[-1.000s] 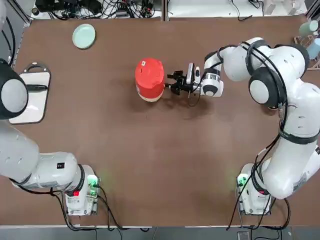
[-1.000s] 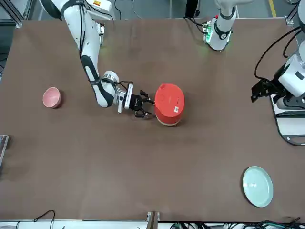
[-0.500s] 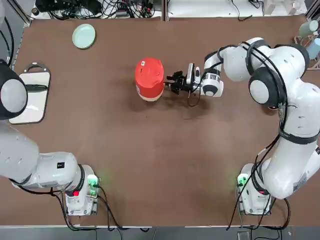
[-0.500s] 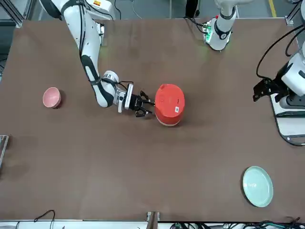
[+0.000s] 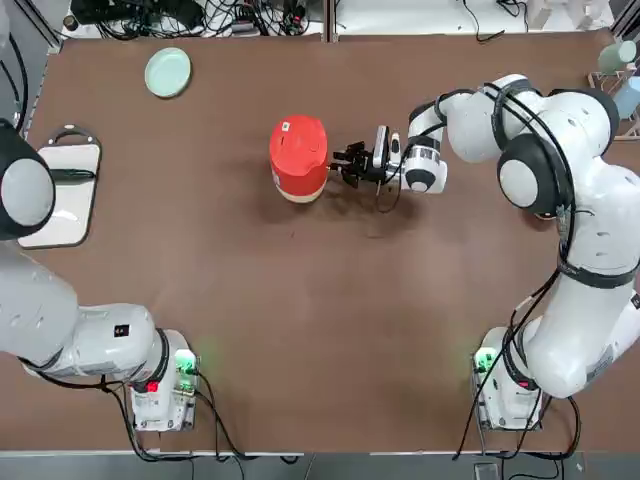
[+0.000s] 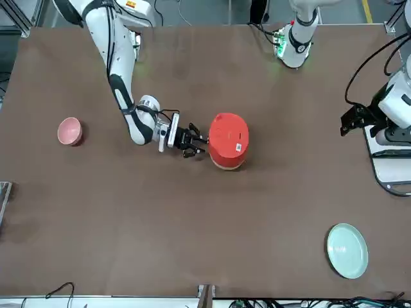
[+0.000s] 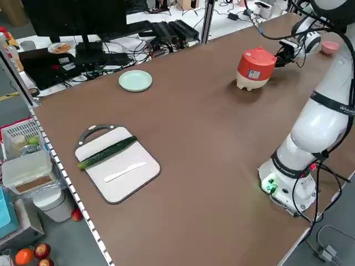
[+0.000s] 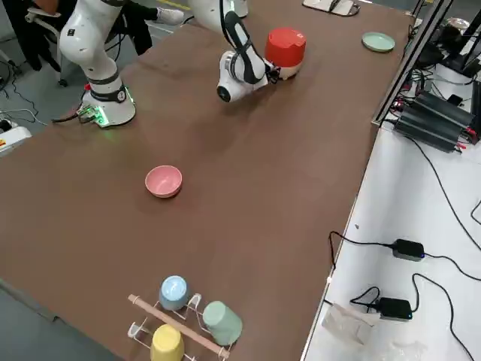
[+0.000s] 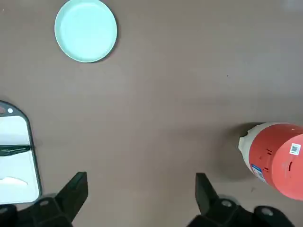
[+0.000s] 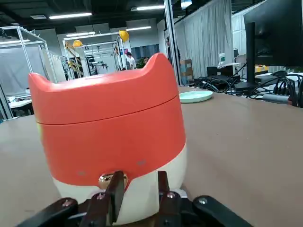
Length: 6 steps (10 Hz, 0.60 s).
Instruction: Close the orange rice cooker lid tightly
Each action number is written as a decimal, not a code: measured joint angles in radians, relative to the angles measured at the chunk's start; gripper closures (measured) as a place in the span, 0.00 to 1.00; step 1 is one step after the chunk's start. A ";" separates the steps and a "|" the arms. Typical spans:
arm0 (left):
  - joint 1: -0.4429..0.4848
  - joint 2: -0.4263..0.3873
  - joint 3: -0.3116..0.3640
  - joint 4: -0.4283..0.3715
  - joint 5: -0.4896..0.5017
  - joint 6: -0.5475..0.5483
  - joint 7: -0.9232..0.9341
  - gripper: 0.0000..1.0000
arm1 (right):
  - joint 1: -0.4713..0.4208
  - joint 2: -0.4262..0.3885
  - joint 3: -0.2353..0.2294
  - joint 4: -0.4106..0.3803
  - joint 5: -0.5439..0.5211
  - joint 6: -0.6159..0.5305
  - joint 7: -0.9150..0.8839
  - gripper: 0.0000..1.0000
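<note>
Right gripper [image 10: 141,173] closed to a narrow gap, nothing visibly gripped, beside the orange rice cooker [image 10: 113,149] on the table. Lid [image 10: 104,105] looks down (latch unconfirmed). Advise pressing squarely from above, avoiding tipping. Left gripper [image 9: 141,176] released, idle beyond the cutting board [image 5: 68,205].

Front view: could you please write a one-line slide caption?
Right gripper beside the orange-red round cooker, pale green round plate lying apart.

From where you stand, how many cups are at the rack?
3: one blue, one green and one yellow, all at the wire rack on the robot's right side of the table. Others could be hidden behind them.
</note>
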 joint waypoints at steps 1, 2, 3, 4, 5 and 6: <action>0.001 -0.001 0.001 0.000 0.000 0.000 0.000 0.00 | -0.001 0.000 0.000 0.001 0.000 0.000 0.001 0.62; 0.002 -0.001 0.002 0.000 0.000 0.000 0.000 0.00 | -0.002 0.000 0.000 0.002 0.000 0.001 0.001 0.49; 0.003 -0.002 0.002 0.000 0.000 0.000 0.000 0.00 | -0.006 0.001 0.000 0.003 0.000 0.002 0.002 0.35; 0.002 -0.002 0.002 0.000 0.000 0.000 -0.001 0.00 | -0.015 0.001 0.000 0.005 0.001 0.002 0.006 0.19; 0.002 -0.002 0.002 0.000 0.000 0.000 -0.001 0.00 | -0.028 0.001 0.000 0.005 0.001 0.002 0.008 0.05; 0.002 -0.003 0.002 0.000 0.000 0.000 -0.001 0.00 | -0.045 0.000 0.001 0.005 0.001 0.001 0.008 0.00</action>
